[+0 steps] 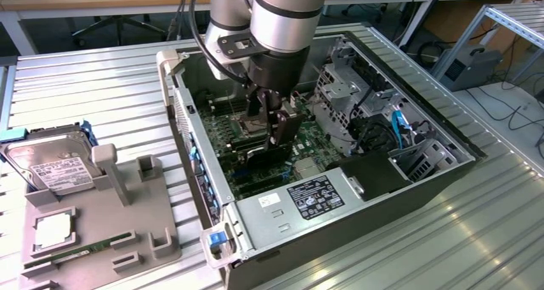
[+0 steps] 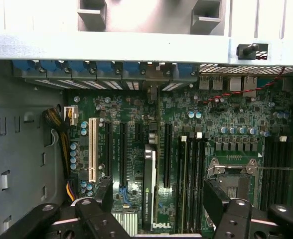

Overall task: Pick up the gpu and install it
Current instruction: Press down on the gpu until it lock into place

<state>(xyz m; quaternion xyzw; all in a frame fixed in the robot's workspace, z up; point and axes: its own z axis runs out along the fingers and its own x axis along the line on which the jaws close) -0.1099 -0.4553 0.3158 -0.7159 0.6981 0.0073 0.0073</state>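
Observation:
The gpu (image 2: 149,184) is a thin dark card, seen edge-on in the wrist view. It stands upright in a motherboard slot, with its bracket end (image 2: 152,92) against the case's rear slot row. My gripper (image 2: 160,196) is open. Its two black fingers (image 2: 105,191) are spread wide on either side of the card and clear of it. In the exterior view the gripper (image 1: 274,134) reaches down inside the open computer case (image 1: 191,143), just above the dark card (image 1: 265,153).
A silver hard drive (image 1: 55,169) and a green memory stick (image 1: 81,248) rest on a grey fixture (image 1: 127,239) at the exterior view's left. Inside the case are the power supply (image 1: 314,197), the drive cage (image 1: 340,92), the CPU socket (image 2: 233,181) and a white slot (image 2: 92,149).

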